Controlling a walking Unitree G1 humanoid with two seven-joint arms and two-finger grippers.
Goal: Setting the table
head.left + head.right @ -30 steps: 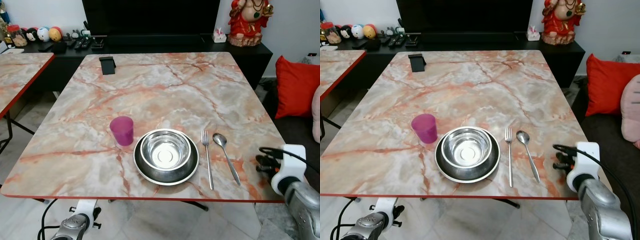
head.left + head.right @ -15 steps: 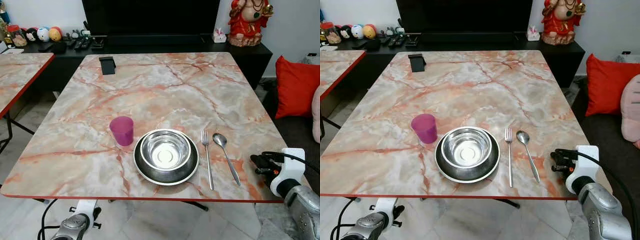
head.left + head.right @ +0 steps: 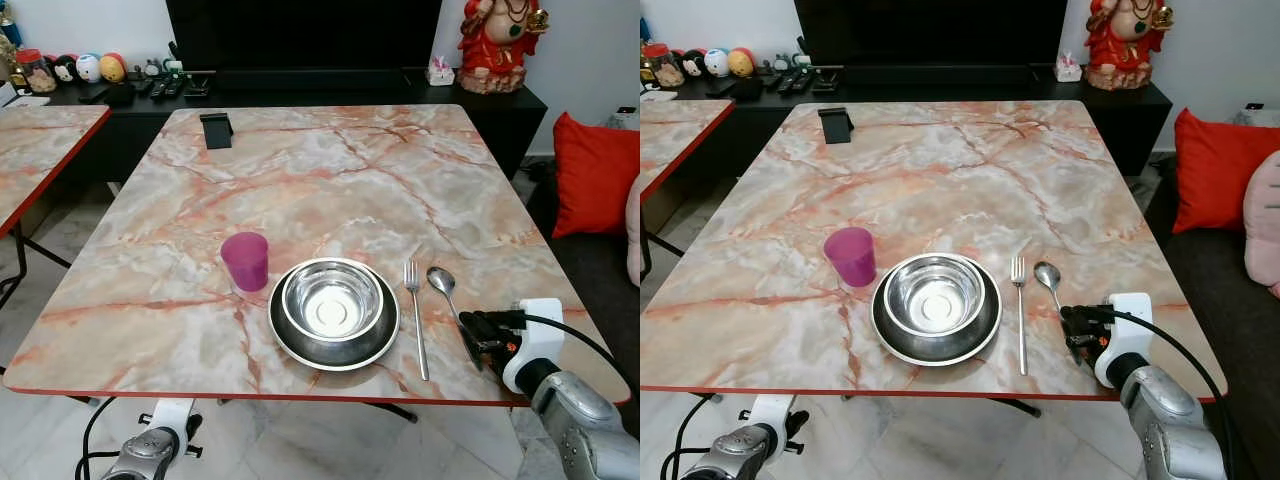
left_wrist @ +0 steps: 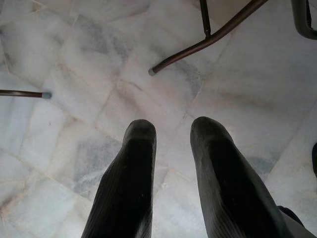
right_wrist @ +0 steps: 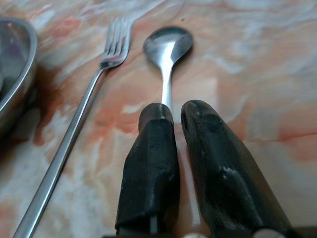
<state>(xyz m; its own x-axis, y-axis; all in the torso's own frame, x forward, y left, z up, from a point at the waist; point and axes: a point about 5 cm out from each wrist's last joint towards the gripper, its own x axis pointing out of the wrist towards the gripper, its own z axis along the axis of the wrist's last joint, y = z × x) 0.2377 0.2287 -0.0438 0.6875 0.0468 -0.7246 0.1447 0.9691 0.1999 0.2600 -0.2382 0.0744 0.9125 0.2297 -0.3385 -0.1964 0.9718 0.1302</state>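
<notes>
On the marble table (image 3: 330, 180) a steel bowl (image 3: 332, 300) sits in a dark plate (image 3: 283, 338), with a purple cup (image 3: 245, 260) to its left. A fork (image 3: 415, 320) and a spoon (image 3: 440, 280) lie to its right. My right gripper (image 3: 470, 330) is low over the spoon's handle near the front edge. In the right wrist view its fingers (image 5: 153, 144) stand nearly together, the handle running under them, the spoon (image 5: 168, 42) flat on the table beside the fork (image 5: 99, 69). My left gripper (image 4: 173, 129) hangs over the floor, its fingers apart.
A small black stand (image 3: 214, 130) is at the table's far left. A second marble table (image 3: 40, 140) stands to the left. A black cabinet (image 3: 300, 85) with a red statue (image 3: 495, 40) lies behind. A red cushion (image 3: 590, 170) is at the right.
My right gripper has moved left from the table's right edge onto the spoon's handle. The cup, bowl, fork and spoon stay in place.
</notes>
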